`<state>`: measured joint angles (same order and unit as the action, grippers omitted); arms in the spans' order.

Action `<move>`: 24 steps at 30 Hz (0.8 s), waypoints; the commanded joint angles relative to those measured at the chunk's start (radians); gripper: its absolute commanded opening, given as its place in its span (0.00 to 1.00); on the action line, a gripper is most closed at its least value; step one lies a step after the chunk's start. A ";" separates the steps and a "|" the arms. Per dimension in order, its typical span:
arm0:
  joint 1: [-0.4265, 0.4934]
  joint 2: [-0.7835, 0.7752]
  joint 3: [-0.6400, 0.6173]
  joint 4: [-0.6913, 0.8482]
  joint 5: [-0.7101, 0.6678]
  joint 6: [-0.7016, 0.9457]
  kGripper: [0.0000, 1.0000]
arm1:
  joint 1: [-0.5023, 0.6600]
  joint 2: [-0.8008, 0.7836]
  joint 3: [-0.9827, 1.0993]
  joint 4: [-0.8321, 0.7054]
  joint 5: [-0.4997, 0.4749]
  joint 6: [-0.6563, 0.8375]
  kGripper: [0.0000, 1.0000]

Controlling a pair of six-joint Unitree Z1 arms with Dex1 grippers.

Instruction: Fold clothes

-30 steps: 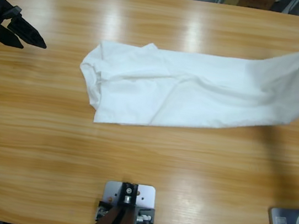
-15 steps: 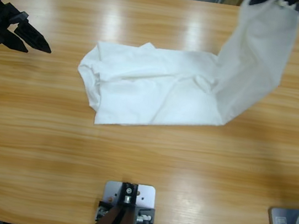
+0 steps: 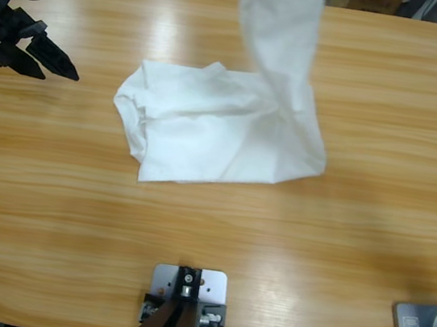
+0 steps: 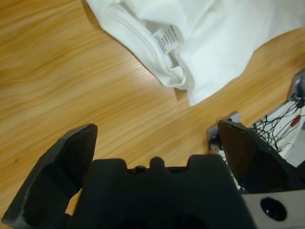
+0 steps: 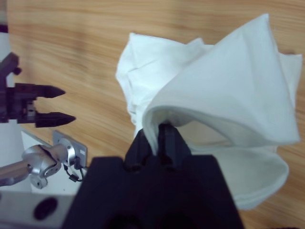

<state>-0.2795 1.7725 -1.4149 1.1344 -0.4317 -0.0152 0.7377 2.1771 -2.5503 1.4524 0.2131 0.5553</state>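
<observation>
Wooden tabletop (image 3: 371, 234) lies under the right gripper (image 5: 159, 136), whose jaws are pinched on an edge of the white T-shirt (image 3: 215, 130), lifting that end in a limp sheet above the rest, which lies rumpled mid-table. Off to one side, the left gripper (image 3: 50, 58) hovers with jaws apart and empty. The cloth looks light, soft and prone to sagging, so hems and corners seem the surest places to grip.
</observation>
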 commanded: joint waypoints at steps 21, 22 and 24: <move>-0.035 0.082 -0.013 0.009 -0.030 -0.003 1.00 | 0.135 0.342 -0.504 0.103 0.092 0.052 0.00; -0.036 0.082 -0.013 0.010 -0.030 -0.003 1.00 | 0.135 0.343 -0.514 0.101 0.094 0.048 0.00; -0.036 0.082 -0.013 0.010 -0.030 -0.003 1.00 | 0.137 0.343 -0.529 0.089 0.098 0.040 0.00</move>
<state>-0.3012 1.8063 -1.4330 1.1344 -0.4458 -0.0152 0.8592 2.4469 -2.6236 1.5076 0.2870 0.6050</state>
